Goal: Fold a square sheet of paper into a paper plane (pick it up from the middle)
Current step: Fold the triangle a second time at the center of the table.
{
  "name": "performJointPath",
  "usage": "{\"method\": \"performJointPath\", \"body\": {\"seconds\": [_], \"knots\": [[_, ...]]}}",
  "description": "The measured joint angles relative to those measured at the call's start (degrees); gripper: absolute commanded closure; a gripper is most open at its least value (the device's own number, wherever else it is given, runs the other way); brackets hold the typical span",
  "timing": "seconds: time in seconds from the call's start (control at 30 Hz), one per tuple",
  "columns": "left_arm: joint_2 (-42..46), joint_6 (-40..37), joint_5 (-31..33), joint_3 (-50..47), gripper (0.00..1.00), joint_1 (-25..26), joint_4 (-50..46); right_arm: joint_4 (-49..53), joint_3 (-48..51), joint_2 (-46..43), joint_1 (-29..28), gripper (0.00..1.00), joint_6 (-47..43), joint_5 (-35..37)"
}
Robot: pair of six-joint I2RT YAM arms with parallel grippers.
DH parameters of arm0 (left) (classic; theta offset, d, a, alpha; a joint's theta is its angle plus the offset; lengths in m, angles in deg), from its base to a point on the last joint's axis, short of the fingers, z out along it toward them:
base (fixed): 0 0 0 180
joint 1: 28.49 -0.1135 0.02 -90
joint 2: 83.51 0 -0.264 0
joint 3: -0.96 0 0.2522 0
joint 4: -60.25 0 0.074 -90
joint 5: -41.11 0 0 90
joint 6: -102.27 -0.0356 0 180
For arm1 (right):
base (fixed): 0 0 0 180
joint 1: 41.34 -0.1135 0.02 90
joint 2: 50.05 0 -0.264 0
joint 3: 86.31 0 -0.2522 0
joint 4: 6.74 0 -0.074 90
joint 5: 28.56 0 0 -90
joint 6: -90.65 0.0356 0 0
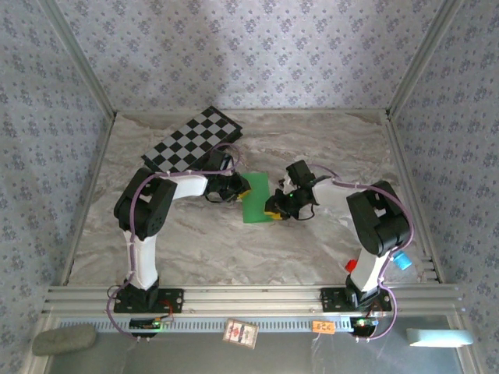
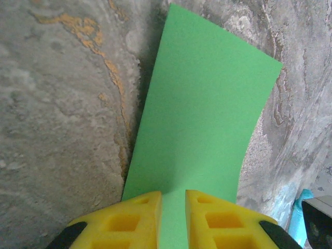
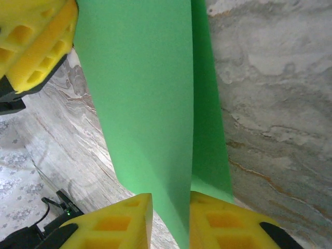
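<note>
The bright-green paper [image 1: 256, 201] lies mid-table between the two grippers as a long rectangle, with no pointed dart shape. In the left wrist view the paper [image 2: 202, 119] curves up off the marbled table, and its near end fills the narrow gap of my left gripper [image 2: 173, 195], which is not yet shut on it. In the right wrist view one flap of the paper [image 3: 140, 98] stands upright against the right finger of my right gripper [image 3: 170, 196]. That gripper is closing, and table shows beside its left finger. From above, my left gripper [image 1: 238, 189] and right gripper [image 1: 274, 210] sit at opposite long sides of the sheet.
A black-and-white checkered board [image 1: 193, 140] lies at the back left, just behind the left arm. The left gripper's yellow finger [image 3: 36, 41] shows beside the sheet in the right wrist view. Patterned walls close three sides.
</note>
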Motion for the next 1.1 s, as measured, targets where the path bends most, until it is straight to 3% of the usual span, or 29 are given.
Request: {"method": "performJointPath", "body": {"seconds": [0.43,0.6,1.1], "knots": [[0.0,-0.4,-0.8,0.4,0.78,0.0,-0.6,0.8,0.4,-0.8,0.9,0.96,0.9,-0.2],[0.4,-0.5,-1.5,0.4,0.74,-0.1,-0.4,4.1,-0.2,-0.8,1.0,0.98,-0.1,-0.1],[-1.9,-1.2,-1.2,3.7,0.86,-0.5,-3.1,10.1,-4.7,-0.8,1.5,0.98,-3.1,0.0]]}}
